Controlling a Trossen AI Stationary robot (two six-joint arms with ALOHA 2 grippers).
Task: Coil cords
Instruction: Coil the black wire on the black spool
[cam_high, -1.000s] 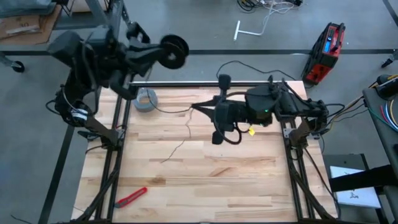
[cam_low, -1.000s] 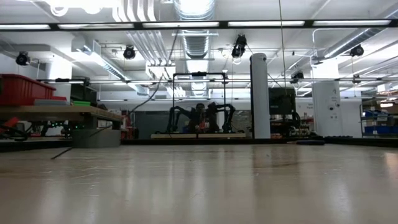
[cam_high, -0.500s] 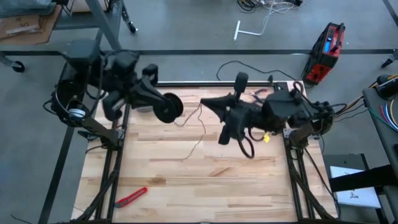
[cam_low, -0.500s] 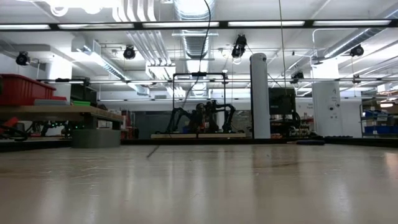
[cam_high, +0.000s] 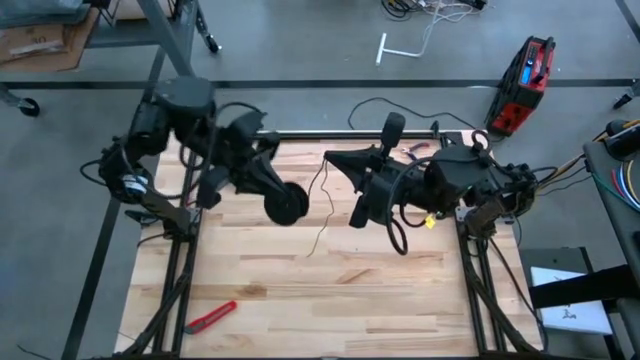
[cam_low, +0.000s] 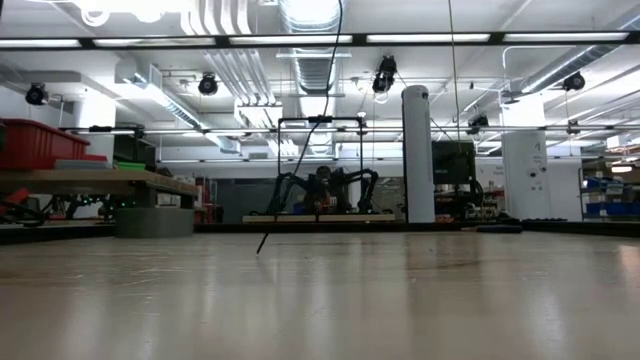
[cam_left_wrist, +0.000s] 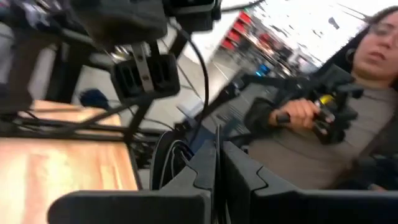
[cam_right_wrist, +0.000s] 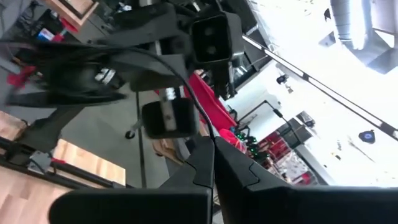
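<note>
The small black round reel (cam_high: 285, 203) hangs over the table's middle left, with my left gripper (cam_high: 270, 190) shut on it. The thin black cord (cam_high: 325, 215) drops from my right gripper (cam_high: 331, 159), which is shut on it above the table's far middle. In the low view the cord (cam_low: 300, 150) slants down, and its free end (cam_low: 260, 250) rests on the table. Between reel and right gripper a short stretch of cord (cam_high: 318, 185) bows. The right wrist view shows the cord (cam_right_wrist: 189, 84) arching away from the shut fingers. My left gripper holds the reel at its far-left rim (cam_high: 275, 195), coming slantwise from the table's far left and pointing down. The reel is lifted clear of the table with its round face up. The fingers themselves hide the place of contact. My right gripper pinches the cord (cam_right_wrist: 211, 142) between its two fingertips, coming about level from the table's right. Below the fingers the cord hangs slack, its free end (cam_high: 310, 255) on the table.
A grey tape roll (cam_low: 155, 222) stands at the far left of the table, hidden under the left arm in the high view. A red-handled tool (cam_high: 210, 317) lies near the front left corner. A person with hand controllers (cam_left_wrist: 317, 115) sits on the near side of the table.
My left gripper has swung with the reel from beyond the table's far left corner down and toward the table's middle. My right arm has drawn back toward the right edge. The cord's free end has slid along the table toward the right.
</note>
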